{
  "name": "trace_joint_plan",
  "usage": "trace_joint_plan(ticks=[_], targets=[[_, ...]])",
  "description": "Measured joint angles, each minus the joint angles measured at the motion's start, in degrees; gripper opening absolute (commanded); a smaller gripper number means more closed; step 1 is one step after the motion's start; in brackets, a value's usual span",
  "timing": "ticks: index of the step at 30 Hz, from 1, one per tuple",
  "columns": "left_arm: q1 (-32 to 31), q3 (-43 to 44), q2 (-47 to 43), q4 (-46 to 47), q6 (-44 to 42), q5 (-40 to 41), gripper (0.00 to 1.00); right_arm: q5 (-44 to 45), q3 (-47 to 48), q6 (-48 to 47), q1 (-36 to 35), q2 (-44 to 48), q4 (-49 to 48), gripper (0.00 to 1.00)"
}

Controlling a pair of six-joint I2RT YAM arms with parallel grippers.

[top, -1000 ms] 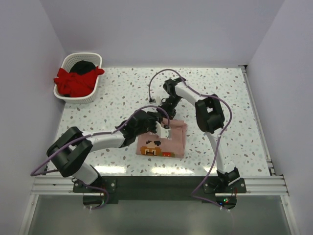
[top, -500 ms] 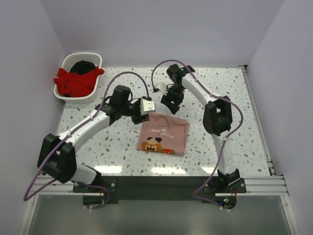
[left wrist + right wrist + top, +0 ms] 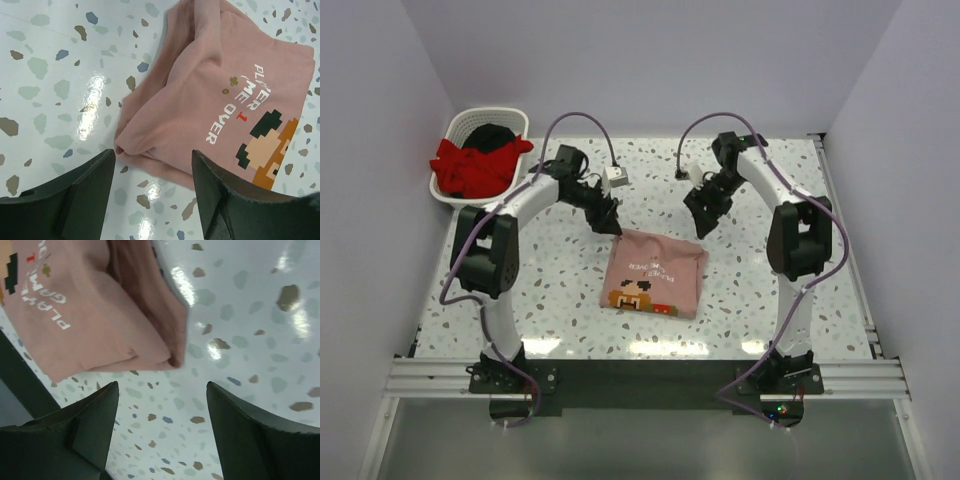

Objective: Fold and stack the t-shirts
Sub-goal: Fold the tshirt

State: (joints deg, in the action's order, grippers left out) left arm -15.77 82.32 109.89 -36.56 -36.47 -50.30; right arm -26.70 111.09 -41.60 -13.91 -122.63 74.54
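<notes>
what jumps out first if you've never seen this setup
A folded pink shirt with a pixel-art print lies in the middle of the table, with the left pincer and right pincer open by its far corners. In the far left corner, a white basket holds a red shirt and a black shirt.

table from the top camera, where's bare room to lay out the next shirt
Bare table lies either side of the folded pink shirt, between it and each arm, and along the far edge mid-table. Crowded: the far left corner with the basket, and just beyond the shirt, under the left gripper and right gripper.
</notes>
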Motion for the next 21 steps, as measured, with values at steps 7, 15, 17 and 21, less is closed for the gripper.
trace_joint_plan(ticks=[7, 15, 17, 21], targets=[[-0.11, 4.46, 6.16, -0.42, 1.53, -0.42, 0.66, -4.61, -10.25, 0.52, -2.19, 1.31, -3.89, 0.73], [-1.51, 6.29, 10.19, -0.15, 1.79, 2.05, 0.66, -6.03, -12.35, 0.13, -2.14, 1.18, -8.28, 0.71], [-2.01, 6.4, 10.8, -0.22, 1.77, 2.62, 0.66, -6.08, -12.35, -0.28, -2.14, 1.18, -8.31, 0.71], [-2.64, 6.4, 11.63, -0.33, 1.73, 3.1, 0.65, -6.1, -13.4, -1.16, -2.14, 1.18, -8.7, 0.7]])
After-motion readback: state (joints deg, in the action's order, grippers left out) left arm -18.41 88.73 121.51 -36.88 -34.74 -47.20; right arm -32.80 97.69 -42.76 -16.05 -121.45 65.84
